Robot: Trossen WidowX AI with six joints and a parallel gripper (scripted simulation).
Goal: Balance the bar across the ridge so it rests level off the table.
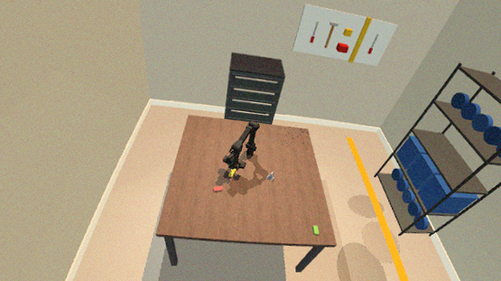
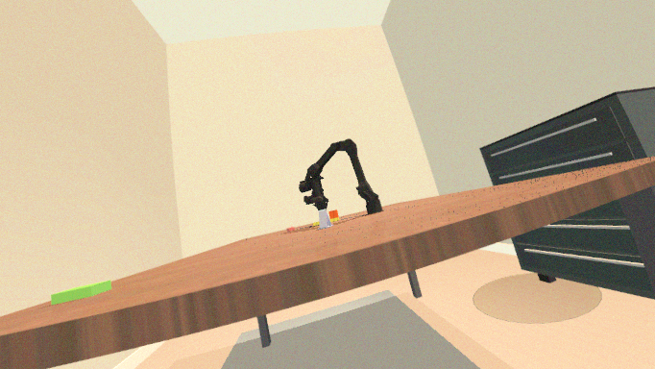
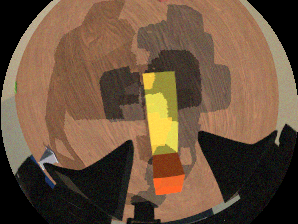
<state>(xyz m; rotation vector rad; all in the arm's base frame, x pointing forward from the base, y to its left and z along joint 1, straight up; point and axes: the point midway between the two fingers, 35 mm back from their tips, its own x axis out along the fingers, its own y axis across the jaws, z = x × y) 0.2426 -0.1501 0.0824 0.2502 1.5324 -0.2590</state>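
The yellow bar [image 1: 232,173] [image 3: 162,120] lies on the table, away from the ridge. An orange block [image 2: 333,214] [image 3: 168,183] sits at the bar's end nearer the arm base. The small pale grey-blue ridge [image 1: 270,176] [image 2: 325,218] [image 3: 49,158] stands on the table, to the right of the bar in the top view. My gripper [image 1: 233,167] [image 3: 166,140] is open and low over the bar, pointing down. In the wrist view its fingers are on either side of the bar, with a gap at each side. The ridge partly hides the bar in the exterior view.
A flat red block [image 1: 218,188] [image 2: 290,230] lies beyond the bar from the arm base. A green block [image 1: 315,229] [image 2: 82,291] lies near the table's front right corner in the top view. A dark drawer cabinet [image 1: 254,89] [image 2: 567,192] stands behind the table.
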